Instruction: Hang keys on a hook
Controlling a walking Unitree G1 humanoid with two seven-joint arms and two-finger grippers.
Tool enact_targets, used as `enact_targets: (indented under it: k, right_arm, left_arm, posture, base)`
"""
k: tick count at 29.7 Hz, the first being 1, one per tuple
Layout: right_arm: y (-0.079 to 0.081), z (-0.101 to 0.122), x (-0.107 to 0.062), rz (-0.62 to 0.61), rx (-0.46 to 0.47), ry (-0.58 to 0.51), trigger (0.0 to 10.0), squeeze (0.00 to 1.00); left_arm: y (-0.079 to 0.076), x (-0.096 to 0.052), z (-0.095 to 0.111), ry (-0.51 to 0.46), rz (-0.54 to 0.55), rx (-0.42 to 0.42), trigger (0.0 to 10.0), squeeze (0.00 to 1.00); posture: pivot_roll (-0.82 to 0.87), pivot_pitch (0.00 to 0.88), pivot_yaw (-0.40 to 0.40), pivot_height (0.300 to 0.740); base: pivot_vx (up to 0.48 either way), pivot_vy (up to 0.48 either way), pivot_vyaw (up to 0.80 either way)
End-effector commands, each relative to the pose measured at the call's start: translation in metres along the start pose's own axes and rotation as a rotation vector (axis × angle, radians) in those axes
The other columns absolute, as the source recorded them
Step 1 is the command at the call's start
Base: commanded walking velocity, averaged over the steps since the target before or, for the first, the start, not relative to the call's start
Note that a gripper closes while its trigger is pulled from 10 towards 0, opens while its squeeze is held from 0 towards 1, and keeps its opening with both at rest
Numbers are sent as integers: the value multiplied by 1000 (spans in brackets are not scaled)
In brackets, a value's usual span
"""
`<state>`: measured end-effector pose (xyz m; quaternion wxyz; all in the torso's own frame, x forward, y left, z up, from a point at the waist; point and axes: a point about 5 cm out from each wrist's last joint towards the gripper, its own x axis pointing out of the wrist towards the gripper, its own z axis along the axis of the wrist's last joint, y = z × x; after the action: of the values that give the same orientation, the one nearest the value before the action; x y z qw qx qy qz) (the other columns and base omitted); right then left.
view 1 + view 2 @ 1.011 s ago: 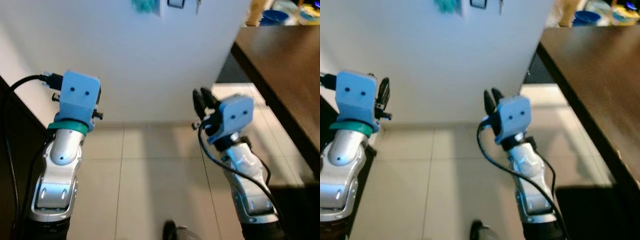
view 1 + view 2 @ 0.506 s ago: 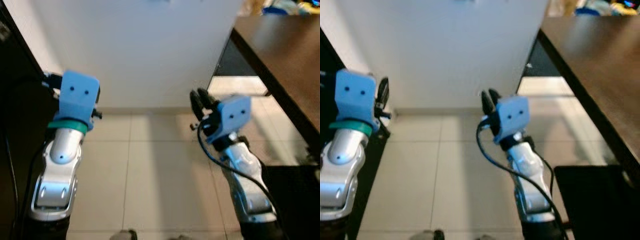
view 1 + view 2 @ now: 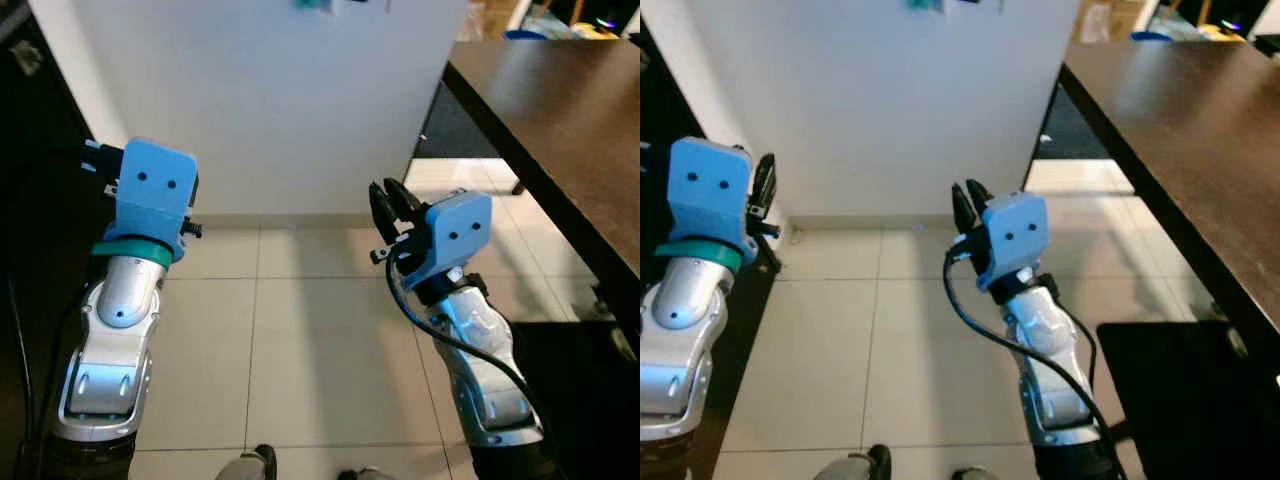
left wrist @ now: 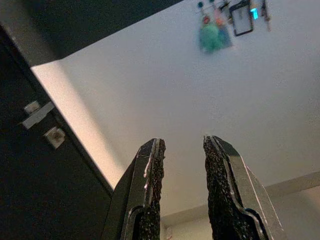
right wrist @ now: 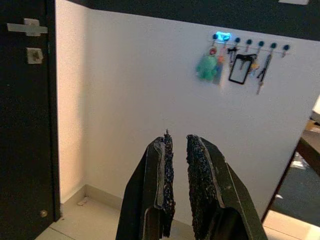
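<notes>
A rail of several blue hooks (image 5: 248, 45) is fixed high on the white wall (image 3: 280, 100). From it hang a teal plush keychain (image 5: 205, 66), a black tag (image 5: 240, 68) and a bunch of keys (image 5: 263, 70). The same cluster appears small in the left wrist view as hanging items (image 4: 230, 22). My left gripper (image 4: 182, 145) is raised at the left, open and holding nothing. My right gripper (image 5: 179, 140) is raised at the right, pointing at the wall well below the hooks. Its fingers stand nearly together, with nothing between them.
A dark brown table (image 3: 560, 110) runs along the right side. A black door (image 5: 25, 125) with a metal handle stands left of the wall. Pale floor tiles (image 3: 300, 340) lie between my arms. A black object (image 3: 1180, 380) sits low at the right.
The whole view has shifted: the black door has come in at the left and the hooks sit at the top edge. Both arms keep the same raised pose.
</notes>
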<state>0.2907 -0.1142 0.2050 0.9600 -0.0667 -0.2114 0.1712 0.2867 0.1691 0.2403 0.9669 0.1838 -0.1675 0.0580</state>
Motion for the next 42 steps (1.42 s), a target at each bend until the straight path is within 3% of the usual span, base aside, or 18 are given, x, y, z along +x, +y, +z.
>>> enact_targets:
  k: [1,29,32,37,40,41,42]
  right_arm:
    - [2,-2,0,7,6,0,10000,0]
    - [5,-3,0,22,6,0,10000,0]
    - [6,-3,0,29,3,3,10000,0]
    - [7,-6,2,50,-16,16,10000,0]
    - [9,-14,2,88,-72,67,10000,0]
    - [9,-14,2,88,-72,67,10000,0]
    - [11,-17,2,101,-76,87,10000,0]
  left_arm:
    - [0,-1,-2,4,2,8,10000,0]
    - [-2,-1,-1,-3,-10,7,10000,0]
    - [-5,-2,-2,15,-31,-25,10000,0]
    - [-19,-6,-8,56,-151,-34,10000,0]
    - [-47,-17,-13,45,-375,26,10000,0]
    - [-47,-17,-13,45,-375,26,10000,0]
    - [-55,-21,-13,36,-448,9,10000,0]
  posture:
    - [70,32,76,740]
    - [74,35,77,740]
    - [76,32,74,740]
    - [80,33,69,740]
    - [88,36,64,740]
    - [88,36,64,740]
    - [84,37,65,740]
  base:
    - [0,0,0]
    - [0,0,0]
    - [0,0,0]
    - [0,0,0]
    - [0,0,0]
    - [0,0,0]
    - [0,0,0]
